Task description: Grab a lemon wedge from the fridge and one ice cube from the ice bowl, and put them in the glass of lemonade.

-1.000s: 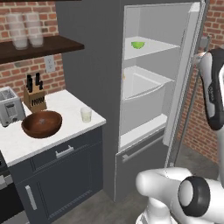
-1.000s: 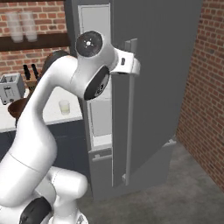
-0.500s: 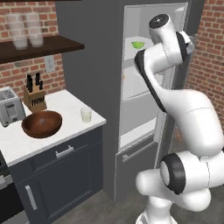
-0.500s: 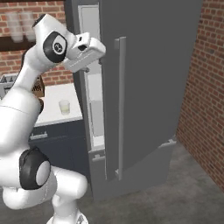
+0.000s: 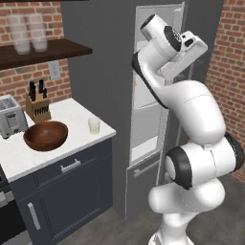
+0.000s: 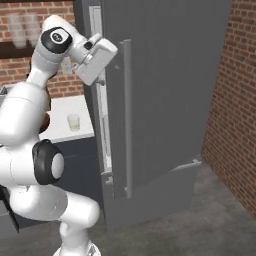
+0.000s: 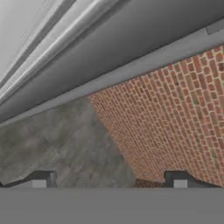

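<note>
The fridge (image 5: pixel 146 122) stands open, its pale interior showing beside my arm, and its dark door (image 6: pixel 165 100) with the long bar handle (image 6: pixel 127 120) is swung out. My hand (image 5: pixel 190 47) is raised high against the door's inner edge, also seen as the hand (image 6: pixel 97 60). My gripper (image 7: pixel 109 181) is open and holds nothing, looking down past the door at floor and brick wall. The glass of lemonade (image 5: pixel 94 125) stands on the counter beside the ice bowl (image 5: pixel 46 135). The lemon wedge is hidden behind my arm. The ice cube is too small to make out.
A toaster (image 5: pixel 12 119) and a knife block (image 5: pixel 38 103) stand at the back of the white counter (image 5: pixel 72 115). Frosted jars (image 5: pixel 28 33) sit on the shelf above. A brick wall (image 6: pixel 230 100) closes off the right side, with grey floor (image 6: pixel 200 220) in front.
My arm has swung from the right edge across the fridge opening and now covers the upper shelves. The door looks swung further across the opening.
</note>
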### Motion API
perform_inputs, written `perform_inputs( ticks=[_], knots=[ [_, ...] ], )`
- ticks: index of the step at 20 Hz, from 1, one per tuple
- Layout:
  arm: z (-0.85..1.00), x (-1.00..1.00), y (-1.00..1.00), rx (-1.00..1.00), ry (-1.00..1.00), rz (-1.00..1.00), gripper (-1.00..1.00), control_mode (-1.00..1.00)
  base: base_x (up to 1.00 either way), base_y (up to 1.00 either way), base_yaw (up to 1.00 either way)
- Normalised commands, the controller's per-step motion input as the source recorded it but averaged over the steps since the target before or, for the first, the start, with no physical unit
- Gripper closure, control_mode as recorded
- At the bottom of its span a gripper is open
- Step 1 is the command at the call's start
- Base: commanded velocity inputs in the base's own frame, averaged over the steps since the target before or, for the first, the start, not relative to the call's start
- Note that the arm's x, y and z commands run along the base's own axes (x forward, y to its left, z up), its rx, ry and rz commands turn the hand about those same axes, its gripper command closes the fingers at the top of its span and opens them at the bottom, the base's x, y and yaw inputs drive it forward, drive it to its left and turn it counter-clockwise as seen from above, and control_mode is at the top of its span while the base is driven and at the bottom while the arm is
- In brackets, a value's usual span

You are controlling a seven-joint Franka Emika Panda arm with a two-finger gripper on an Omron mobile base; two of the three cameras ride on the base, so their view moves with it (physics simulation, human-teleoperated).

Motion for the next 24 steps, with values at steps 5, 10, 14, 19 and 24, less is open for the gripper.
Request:
perform_inputs(
  ticks=[5,10,14,19,24],
  knots=[
    [-0.34,-0.92,-0.98,0.00,-0.08,-0.32,-1.00,-1.00,0.00,0.00,0.00],
    [-0.07,-0.74,-0.41,0.01,-0.37,-0.20,-1.00,-1.00,0.00,0.00,0.00],
    [0.67,-0.48,0.83,-0.04,-0.52,0.04,-1.00,-1.00,0.00,0.00,0.00],
    [0.46,0.11,1.00,-0.19,-0.25,0.17,-1.00,-1.00,0.00,0.00,0.00],
    [-0.04,0.89,0.96,-0.22,0.03,0.25,-1.00,-1.00,0.00,0.00,0.00]
  ],
)
